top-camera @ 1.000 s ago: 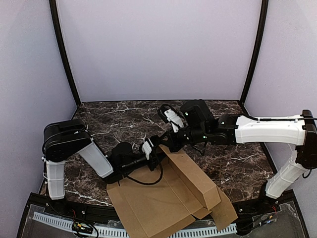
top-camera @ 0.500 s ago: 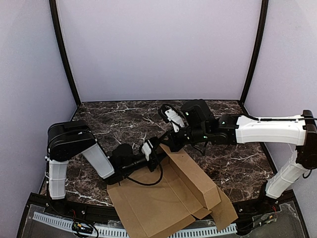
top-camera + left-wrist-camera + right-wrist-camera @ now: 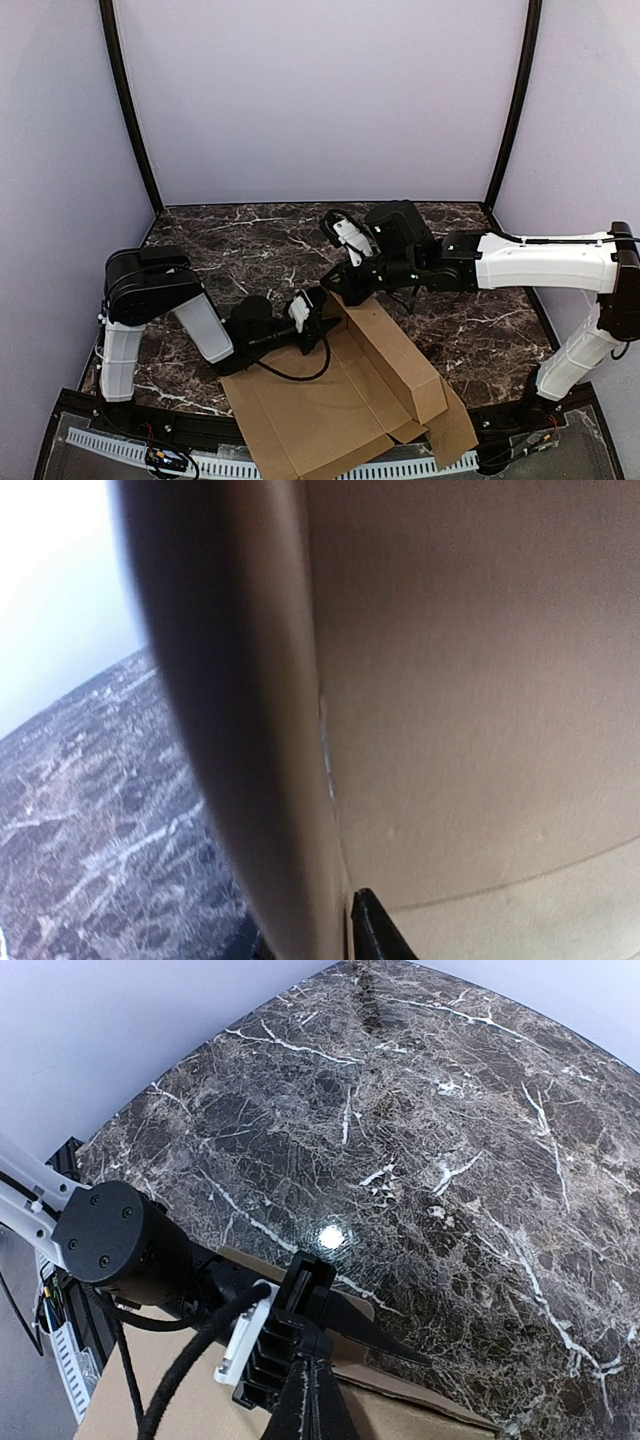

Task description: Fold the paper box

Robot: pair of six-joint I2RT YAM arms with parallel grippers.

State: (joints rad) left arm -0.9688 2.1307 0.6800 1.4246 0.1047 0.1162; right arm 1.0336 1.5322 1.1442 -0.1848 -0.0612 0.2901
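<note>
— Dropped the left gripper [image 3: 315, 318] lower since a second ago. Now closing on the far-left edge of the paper box [image 3: 330, 410].

— Lying half-folded, one long wall raised, near side overhanging the table [image 3: 220, 250] front. And the right gripper [image 3: 333, 289]?

— Poised at the box's far corner; fully shut. Black cable [image 3: 292, 373] sagging over the box's left panel.

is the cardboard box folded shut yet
No, the paper box lies mostly flat and open, with only its right side panel raised.
</note>
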